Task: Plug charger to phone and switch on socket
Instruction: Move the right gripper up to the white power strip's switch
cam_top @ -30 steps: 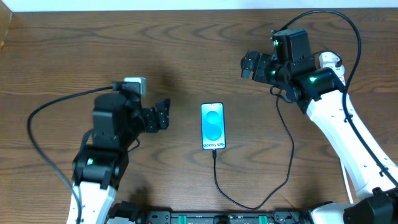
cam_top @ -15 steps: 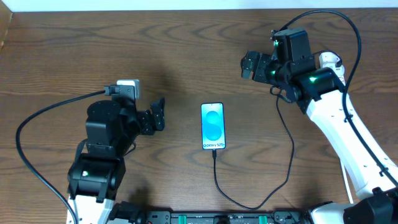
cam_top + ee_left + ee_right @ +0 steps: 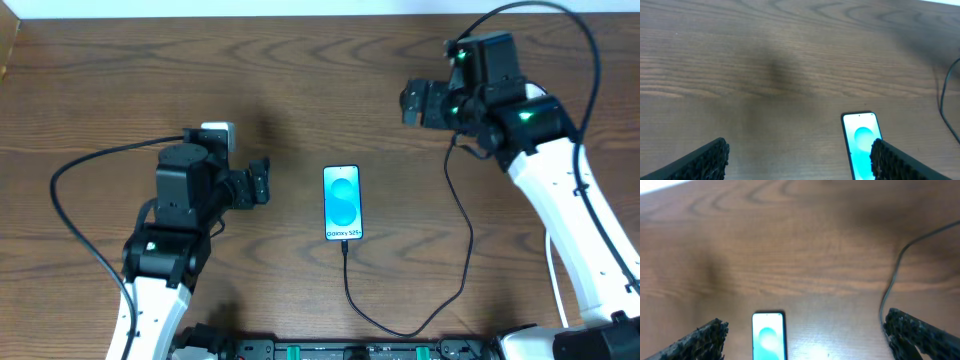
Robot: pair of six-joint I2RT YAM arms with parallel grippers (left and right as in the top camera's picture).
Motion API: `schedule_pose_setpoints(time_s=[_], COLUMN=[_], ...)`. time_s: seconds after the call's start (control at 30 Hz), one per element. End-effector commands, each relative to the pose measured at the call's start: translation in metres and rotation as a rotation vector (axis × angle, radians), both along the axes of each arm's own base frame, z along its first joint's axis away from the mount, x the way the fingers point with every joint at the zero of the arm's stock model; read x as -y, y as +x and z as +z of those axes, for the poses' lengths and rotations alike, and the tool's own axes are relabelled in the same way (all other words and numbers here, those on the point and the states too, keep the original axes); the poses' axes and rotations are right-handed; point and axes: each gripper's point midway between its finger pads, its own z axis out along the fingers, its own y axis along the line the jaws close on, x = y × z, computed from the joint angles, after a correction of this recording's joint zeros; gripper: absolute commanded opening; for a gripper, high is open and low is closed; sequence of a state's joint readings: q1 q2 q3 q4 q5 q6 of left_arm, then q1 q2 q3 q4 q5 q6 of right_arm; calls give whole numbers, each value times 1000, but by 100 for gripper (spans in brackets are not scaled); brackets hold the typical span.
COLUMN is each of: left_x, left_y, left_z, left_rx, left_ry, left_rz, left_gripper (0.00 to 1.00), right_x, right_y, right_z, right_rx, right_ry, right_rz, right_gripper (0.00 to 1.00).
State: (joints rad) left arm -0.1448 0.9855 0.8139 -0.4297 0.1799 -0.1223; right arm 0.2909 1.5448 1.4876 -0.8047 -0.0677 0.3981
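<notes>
1. The phone (image 3: 342, 203) lies flat and screen up at mid-table, between the two arms. The screen is bright blue and the edges are dark.
2. Phone handling: it is a slim rigid slab with a glass face, probably light and slick. It would likely skate on the table if pushed end-on. The hold belongs across the long dark edges, not on the screen.
3. The charger (image 3: 465, 230) is a thin black cord, limp and light, with no stiffness to push with. It runs from the phone's bottom edge, loops toward the near table edge, climbs on the right side and disappears under the right arm.
4. The plug tip (image 3: 343, 245) is the only stiff part, so that is where to take hold. Tugging the cord could drag the phone.
5. In the overhead view the plug tip meets the phone's bottom edge. It looks seated, but it is too small to confirm.
6. The adapter head and the socket cannot be made out in any view.
7. The left gripper (image 3: 260, 184) has its fingers spread wide with nothing between them. It sits left of the phone and is not touching it. The pads (image 3: 705, 160) are dark and knurled.
8. The right gripper (image 3: 412, 103) is also spread and empty, at the far right and well apart from the phone.
9. The table (image 3: 100, 80) is flat, matte, dark wood-grain.
</notes>
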Motion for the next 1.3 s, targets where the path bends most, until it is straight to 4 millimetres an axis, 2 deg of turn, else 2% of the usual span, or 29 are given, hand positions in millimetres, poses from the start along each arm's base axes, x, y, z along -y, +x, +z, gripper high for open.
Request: schedule_pose_setpoints(time_s=[0.0, 0.1, 0.23, 0.4, 0.43, 0.57, 0.73, 1.27], left_x=[-6, -7, -8, -11, -16, -26, -28, -28], left_y=[9, 12, 8, -10, -17, -31, -40, -41], left_z=[-1, 9, 34, 70, 83, 100, 97, 95], left_rx=[14, 56, 146, 269, 318, 382, 366, 358], left_ry=[35, 33, 20, 23, 31, 43, 47, 48], left_rz=[22, 27, 29, 19, 44, 88, 89, 88], left_gripper=[90, 90, 90, 90, 90, 90, 90, 90], right_x=[2, 2, 2, 3, 4, 4, 4, 1], right_y=[2, 1, 1, 1, 1, 1, 1, 0], right_z=[20, 19, 19, 18, 18, 18, 18, 19], right_rx=[42, 40, 42, 42, 42, 41, 41, 49], right_ry=[11, 6, 3, -7, -9, -8, -8, -17], right_rz=[22, 33, 36, 32, 31, 31, 31, 66], right_gripper=[99, 99, 99, 99, 99, 99, 99, 99])
